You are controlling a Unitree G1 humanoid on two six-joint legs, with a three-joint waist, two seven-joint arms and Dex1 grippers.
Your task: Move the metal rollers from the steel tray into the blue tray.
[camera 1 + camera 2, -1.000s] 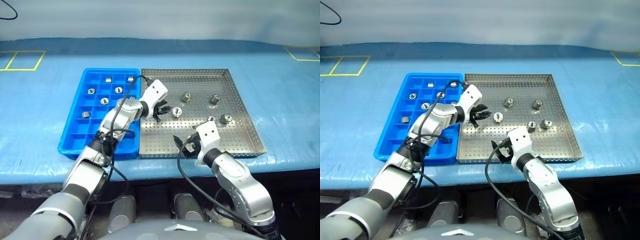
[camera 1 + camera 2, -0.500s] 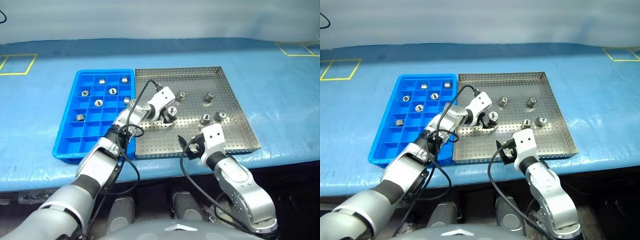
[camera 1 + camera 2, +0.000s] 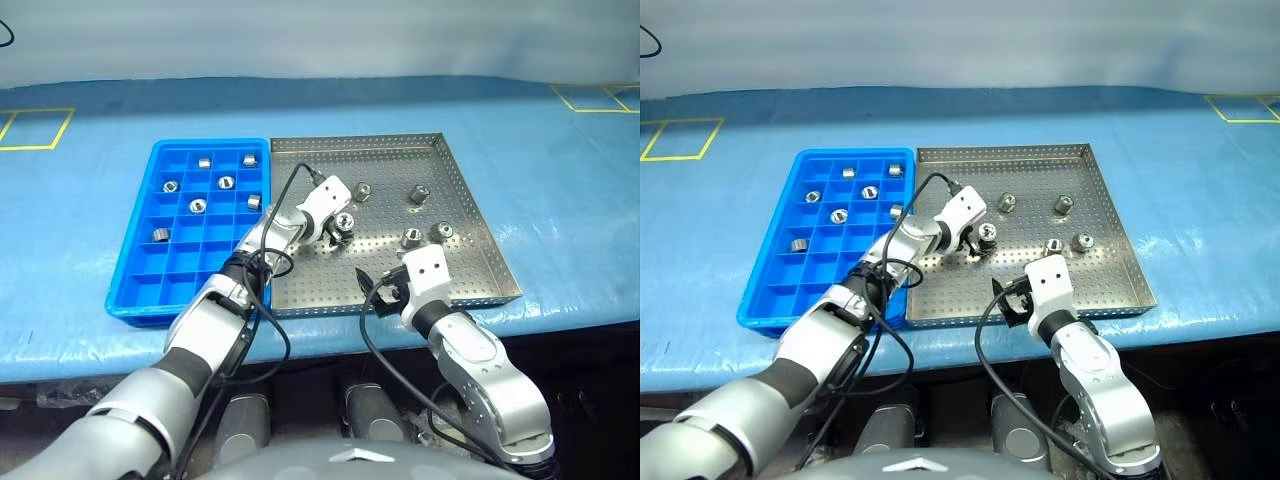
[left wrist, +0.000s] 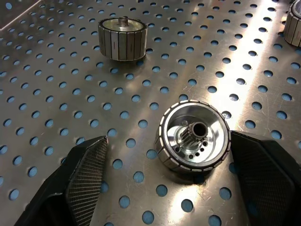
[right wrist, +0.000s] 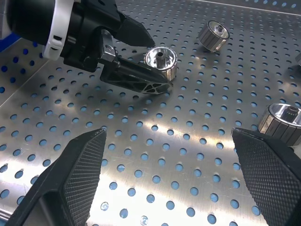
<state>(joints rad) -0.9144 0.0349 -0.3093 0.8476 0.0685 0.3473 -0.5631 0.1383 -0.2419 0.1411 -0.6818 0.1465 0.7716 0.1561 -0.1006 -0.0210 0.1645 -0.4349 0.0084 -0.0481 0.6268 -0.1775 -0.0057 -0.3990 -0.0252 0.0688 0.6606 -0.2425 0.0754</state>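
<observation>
So the steel tray [image 3: 470, 215] sits on a blue table cover [image 3: 560, 170] with the blue tray [image 3: 135, 270] pushed right up against its left edge, and some yellow tape marks [image 3: 30, 128] are on the cover off in the far corners, well away from everything. Nothing's really blocking the left gripper [image 4: 162, 176]: it's down low on the holed floor with its jaws spread wide, one black finger [image 4: 87, 176] on each side of a roller [image 4: 194, 135] that's lying with its open end and centre hub facing the camera. Pretty sure the fingers aren't touching it yet, though the gap on one side is thin so it's hard to call. Another roller [image 4: 122, 39] stands just beyond it, apart. The right gripper [image 5: 164, 183] hangs over the near part of the steel tray, jaws also wide apart with nothing between them, and a roller [image 5: 282, 121] sits off by one of its fingers. Head view: five rollers in the steel tray, counting the one at the left gripper, with two near the far side [image 3: 418, 193] and two toward the right [image 3: 441, 231]. Blue tray has seven rollers [image 3: 226, 183], each in its own little square, all in the far half, near rows bare
</observation>
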